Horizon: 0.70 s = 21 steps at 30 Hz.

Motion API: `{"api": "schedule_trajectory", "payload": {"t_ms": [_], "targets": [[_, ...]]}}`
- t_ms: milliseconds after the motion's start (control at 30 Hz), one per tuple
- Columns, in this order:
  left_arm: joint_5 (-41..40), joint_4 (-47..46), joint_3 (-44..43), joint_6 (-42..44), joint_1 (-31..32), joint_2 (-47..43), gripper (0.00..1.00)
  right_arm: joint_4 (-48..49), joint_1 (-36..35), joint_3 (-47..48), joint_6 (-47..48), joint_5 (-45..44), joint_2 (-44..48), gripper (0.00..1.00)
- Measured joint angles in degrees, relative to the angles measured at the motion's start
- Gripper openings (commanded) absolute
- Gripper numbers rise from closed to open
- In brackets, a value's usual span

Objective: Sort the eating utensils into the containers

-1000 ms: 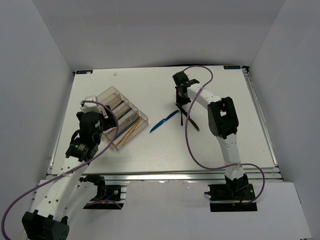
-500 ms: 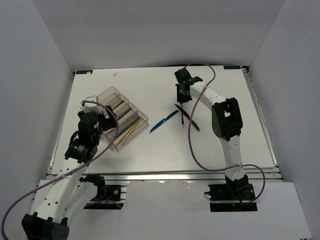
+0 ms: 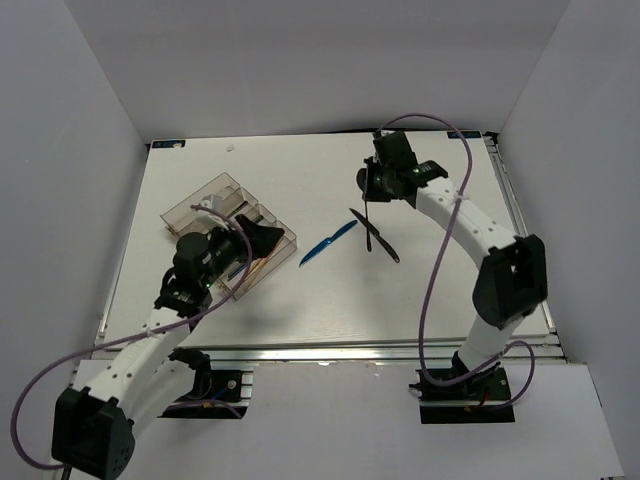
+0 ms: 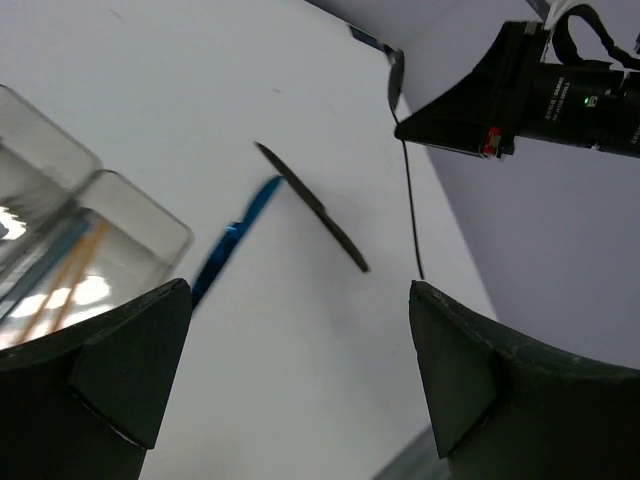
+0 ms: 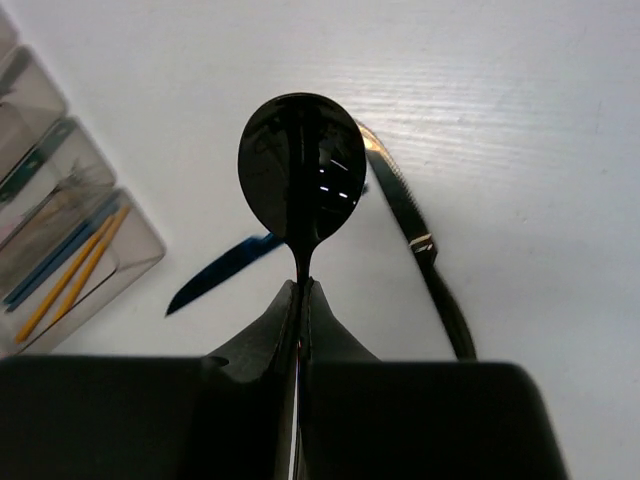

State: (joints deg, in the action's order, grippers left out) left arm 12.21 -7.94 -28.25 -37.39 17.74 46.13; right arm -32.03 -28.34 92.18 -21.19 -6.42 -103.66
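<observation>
Right now my right end effector is pinched tight on the handle of a black spoon. The spoon's bowl sticks out ahead of the fingers, held up off the bench. Below it, a blue knife and another black utensil lie near each other mid-bench. My left end effector gapes fully wide with nothing in it, by the end of the clear tray nearest the knife. Orange sticks lie in the tray's outer compartment.
</observation>
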Motion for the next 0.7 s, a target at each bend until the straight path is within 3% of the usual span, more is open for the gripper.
{"api": "schedule_trajectory", "payload": {"t_ms": [200,433,567,700], "targets": [[2.51,-11.43,-0.7,-5.7,12.02,10.6,0.98,4.02,-5.68,-9.94,-4.07,1.9,14.14,0.0],[2.21,-16.55,-6.82,-5.92,20.79,20.37,0.91,6.27,-11.91,-12.59,-7.78,2.84,20.06,0.0],[1.22,-16.02,-10.4,-4.9,23.91,24.26,0.83,6.56,-13.51,-12.61,-8.94,3.17,21.27,0.0],[0.42,-15.91,-11.26,-4.28,25.66,25.83,0.62,6.82,-14.93,-13.27,-10.08,3.23,22.47,0.0]]}}
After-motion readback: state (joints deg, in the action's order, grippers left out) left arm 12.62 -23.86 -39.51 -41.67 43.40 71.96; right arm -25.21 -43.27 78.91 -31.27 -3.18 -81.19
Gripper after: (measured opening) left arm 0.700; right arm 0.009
